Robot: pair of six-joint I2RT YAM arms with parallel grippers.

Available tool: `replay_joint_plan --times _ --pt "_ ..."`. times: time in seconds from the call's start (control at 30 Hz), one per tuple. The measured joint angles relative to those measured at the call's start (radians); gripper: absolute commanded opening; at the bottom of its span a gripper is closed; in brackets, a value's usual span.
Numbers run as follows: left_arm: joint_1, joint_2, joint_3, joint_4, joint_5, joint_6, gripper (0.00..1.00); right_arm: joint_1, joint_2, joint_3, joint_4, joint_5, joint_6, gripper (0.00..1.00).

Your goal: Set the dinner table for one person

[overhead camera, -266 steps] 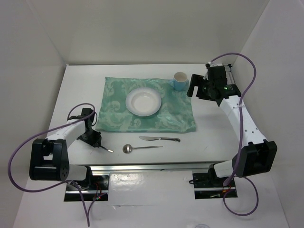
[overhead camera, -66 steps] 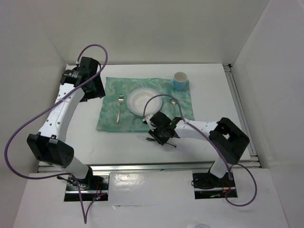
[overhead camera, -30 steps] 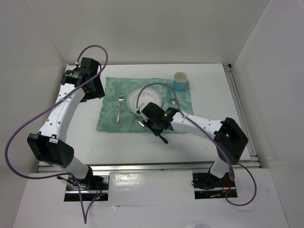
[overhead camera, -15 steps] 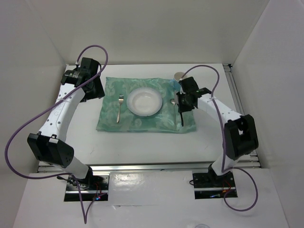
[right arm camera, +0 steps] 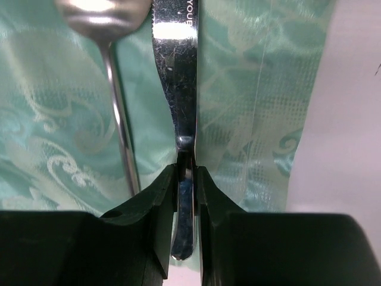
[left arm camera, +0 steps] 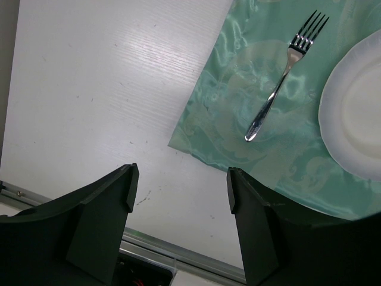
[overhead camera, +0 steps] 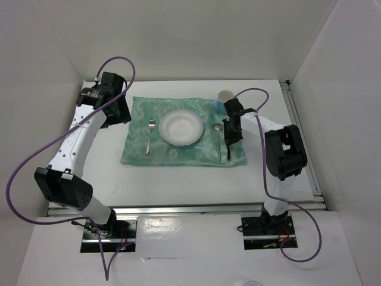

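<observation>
A table knife [right arm camera: 180, 77] is clamped by its handle between the fingers [right arm camera: 161, 196] of the right hand [right arm camera: 186, 179]. Its blade reaches ahead of the hand over the teal placemat [right arm camera: 256, 89], which is spread on the white worktop [right arm camera: 351, 119]. Bare worktop is seen just to the hand's right, past the cloth's edge. A spoon [right arm camera: 116, 107] lies just left of the blade and nearly parallel to it. Whether the two touch, and whether the knife rests on the cloth, cannot be told. The left hand [left arm camera: 178, 190] is held wide open and empty over the worktop, with a fork [left arm camera: 284, 77] and a white plate [left arm camera: 357, 113] ahead of it and to its right on the placemat. The main risk is judged to lie in the release: if the knife is let go while not flat, it could roll or slide against the spoon and knock it askew. If the hand is lowered too far, the cloth could be snagged and dragged, and everything on it shifted.
</observation>
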Motion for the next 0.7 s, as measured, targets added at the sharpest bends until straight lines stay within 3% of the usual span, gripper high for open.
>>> replay_joint_plan --times 0.2,0.4,0.43,0.57,0.7 --pt "0.000 0.000 0.010 -0.008 0.000 0.000 0.78 0.003 0.019 0.041 -0.003 0.035 0.014 0.48" --pt "0.000 0.000 0.022 -0.011 0.000 0.000 0.78 0.005 -0.044 0.054 -0.035 0.076 0.020 0.61" --pt "0.000 0.000 0.022 -0.012 0.000 0.000 0.78 0.005 -0.067 0.058 -0.040 0.084 0.028 0.74" --pt "0.000 0.000 0.025 -0.013 0.001 0.000 0.78 -0.002 -0.182 0.066 -0.061 0.123 0.076 1.00" --pt "0.000 0.000 0.028 -0.013 0.002 0.000 0.80 -0.028 -0.352 0.045 -0.039 0.175 0.154 1.00"
